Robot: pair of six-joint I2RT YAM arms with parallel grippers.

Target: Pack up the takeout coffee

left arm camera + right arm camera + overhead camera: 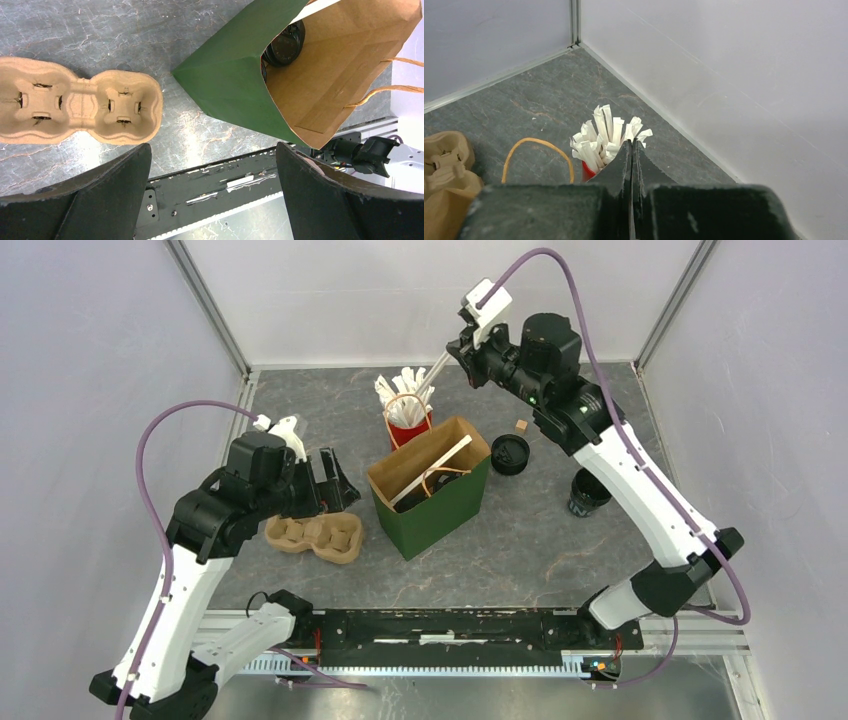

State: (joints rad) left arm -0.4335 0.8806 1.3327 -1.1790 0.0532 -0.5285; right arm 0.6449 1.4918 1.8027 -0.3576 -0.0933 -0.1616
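Right gripper (631, 150), fingers pressed together over the red cup of white sticks (408, 428) at upper centre; whether one is pinched I cannot tell. Left gripper (332, 478) gapes wide, centre-left. The short black paper cup (588, 492) stands at right, its flat black lid (510, 454) apart. Lift straight up, so the red cup does not tip

The right arm (640, 490) hides part of the black cup (585, 500), whose white lettering is too small to read.

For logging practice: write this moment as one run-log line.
left hand open, beside bag | right hand shut above stick cup | lidded coffee cup: in bag | other cup, lid: on table, outside bag
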